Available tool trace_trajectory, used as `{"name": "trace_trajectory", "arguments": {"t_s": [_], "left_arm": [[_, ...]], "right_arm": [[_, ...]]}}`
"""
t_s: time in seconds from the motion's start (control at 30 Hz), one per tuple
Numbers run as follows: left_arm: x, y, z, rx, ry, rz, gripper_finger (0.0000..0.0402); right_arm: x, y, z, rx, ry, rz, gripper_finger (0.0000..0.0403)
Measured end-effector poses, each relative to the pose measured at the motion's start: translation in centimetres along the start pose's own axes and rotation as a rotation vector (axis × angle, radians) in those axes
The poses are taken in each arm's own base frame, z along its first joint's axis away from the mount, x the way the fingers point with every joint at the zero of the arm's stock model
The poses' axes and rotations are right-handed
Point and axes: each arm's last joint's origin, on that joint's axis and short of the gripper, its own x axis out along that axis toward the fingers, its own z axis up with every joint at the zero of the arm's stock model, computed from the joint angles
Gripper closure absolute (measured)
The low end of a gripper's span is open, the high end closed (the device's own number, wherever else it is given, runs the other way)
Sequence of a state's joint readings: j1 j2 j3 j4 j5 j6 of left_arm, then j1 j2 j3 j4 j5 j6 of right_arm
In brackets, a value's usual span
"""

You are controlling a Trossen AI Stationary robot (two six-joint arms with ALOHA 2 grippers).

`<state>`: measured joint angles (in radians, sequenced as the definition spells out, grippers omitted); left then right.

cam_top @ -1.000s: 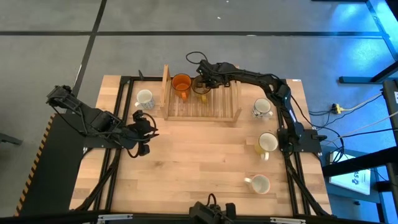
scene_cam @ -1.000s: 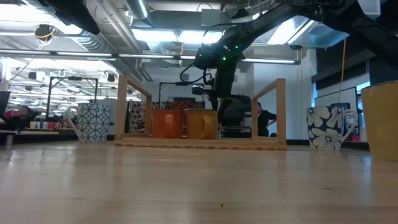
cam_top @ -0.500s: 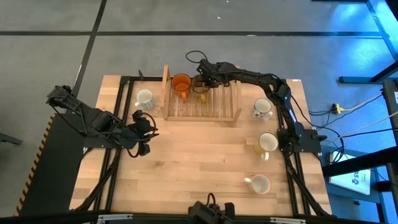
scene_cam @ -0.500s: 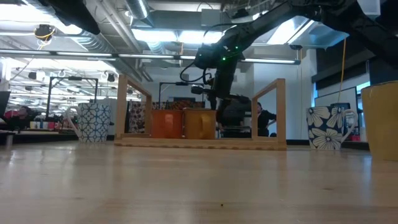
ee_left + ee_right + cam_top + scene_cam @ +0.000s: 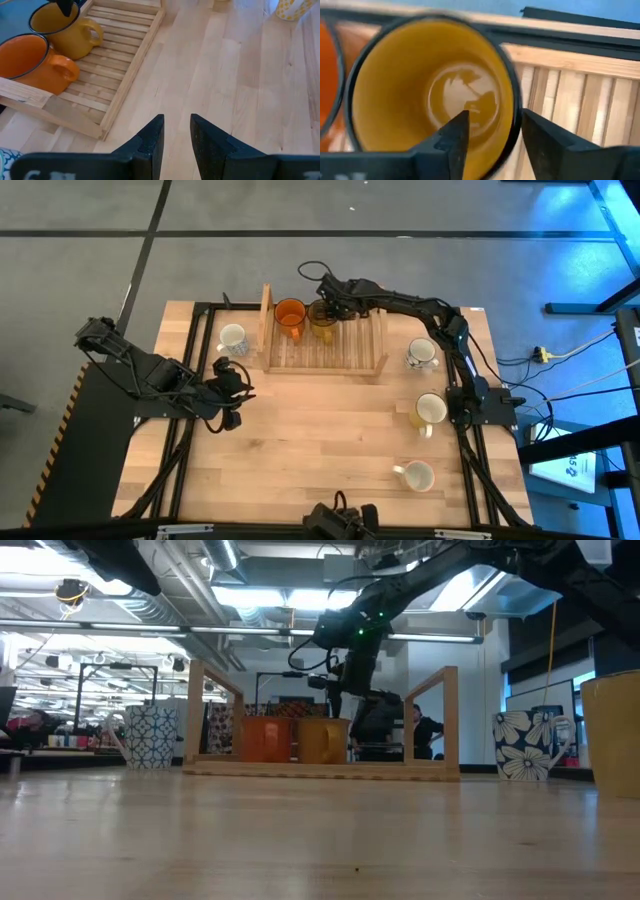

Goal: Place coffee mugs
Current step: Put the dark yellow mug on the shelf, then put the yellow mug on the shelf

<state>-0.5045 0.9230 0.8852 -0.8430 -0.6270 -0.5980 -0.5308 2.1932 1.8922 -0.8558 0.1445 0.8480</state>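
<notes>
Even, diffuse overhead light is seen in the high view; the desk [image 5: 300, 440] is evenly lit, with only short, soft shadows under the arms. A blue cast is visible at the upper right corner of the floor. In the low view, bright ceiling strip lights [image 5: 250, 595] glare against a darker room — the near desk surface is out of focus. The amber-yellow mug [image 5: 430, 95] fills the right wrist view, with its rim blurred and a bright reflection on its inner base. The left wrist view is sharp and warmly lit.
</notes>
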Motion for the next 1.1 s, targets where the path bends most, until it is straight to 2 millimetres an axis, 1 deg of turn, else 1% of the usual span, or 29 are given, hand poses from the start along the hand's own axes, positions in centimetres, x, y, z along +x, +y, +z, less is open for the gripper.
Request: {"name": "trace_trajectory", "arguments": {"t_s": [0.1,0.23,0.33,0.4,0.5,0.6,0.7,0.8,0.93,1.03,1.1], "left_arm": [[0.0,0.0,0.0,-0.001,0.000,0.000,0.0314],[0.0,0.0,0.0,-0.002,-0.001,0.000,0.0314],[0.0,0.0,0.0,0.002,-0.001,0.000,0.0314],[0.0,0.0,0.0,0.005,0.000,0.000,0.0314],[0.0,0.0,0.0,0.005,0.000,0.000,0.0314],[0.0,0.0,0.0,0.006,0.001,0.000,0.0314],[0.0,0.0,-0.1,0.007,0.012,-0.012,0.0314],[0.0,0.0,-0.1,0.008,0.013,-0.013,0.0314],[0.0,0.0,0.0,0.022,0.011,-0.013,0.0314],[0.0,0.0,0.0,0.030,0.010,-0.012,0.0314],[0.0,0.0,-0.1,0.031,0.011,-0.012,0.0314]], "right_arm": [[-1.8,0.0,0.2,-0.072,0.030,-0.031,0.0226],[-4.5,0.0,0.6,-0.173,0.070,-0.082,0.0225],[-6.7,0.6,0.4,-0.289,0.092,-0.083,0.0225],[-8.3,1.4,-0.3,-0.356,0.103,-0.087,0.0225],[-10.8,3.0,-1.8,-0.460,0.069,-0.065,0.0225],[-13.5,4.6,-3.6,-0.558,0.031,0.021,0.0225],[-16.4,5.9,-6.1,-0.674,0.050,0.185,0.0226],[-19.2,7.0,-9.2,-0.808,0.069,0.298,0.0226],[-22.7,7.3,-12.7,-0.898,0.066,0.374,0.0226],[-24.9,6.8,-14.2,-0.933,0.048,0.396,0.0226],[-26.0,6.4,-15.0,-0.934,0.028,0.380,0.0226]]}}
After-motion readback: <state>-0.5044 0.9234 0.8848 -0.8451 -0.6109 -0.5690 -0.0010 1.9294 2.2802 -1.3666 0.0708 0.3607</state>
